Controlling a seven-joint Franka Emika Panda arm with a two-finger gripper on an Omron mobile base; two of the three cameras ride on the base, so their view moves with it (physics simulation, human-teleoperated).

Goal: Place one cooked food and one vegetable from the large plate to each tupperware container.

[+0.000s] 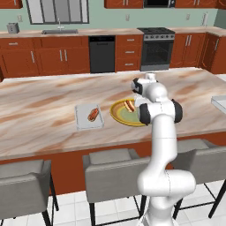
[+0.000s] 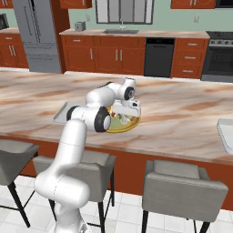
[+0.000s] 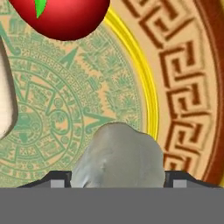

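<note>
- The arm leans over the island counter (image 1: pixel 53 110) with its gripper (image 3: pixel 117 183) down low on the large plate (image 1: pixel 118 115), just above the plate's pale green centre.
- In the hand view a pale grey-white lumpy thing (image 3: pixel 118 157), maybe garlic or a mushroom, sits right between the two dark tips, which stand at its flanks. The jaws look to be drawing in on it, but I cannot tell whether they have it gripped.
- Near it on the plate lies a red tomato (image 3: pixel 61 17) with a green stem, and a pale tan item (image 3: pixel 6 96) pokes in at the view's left edge; I cannot tell what that is.
- A hot dog (image 1: pixel 129 105) rests on the far side of the plate.
- One tupperware container (image 1: pixel 88 117) stands just beside the plate, with another hot dog (image 1: pixel 93 114) already in it, so it seems to want a vegetable next. The second container (image 1: pixel 219 104) sits well apart, at the counter's edge.
- To do this well, I would let the jaws settle squarely on the lump's widest part before lifting, rise straight up clear of the tomato, and carry it low and steadily to the near container.
</note>
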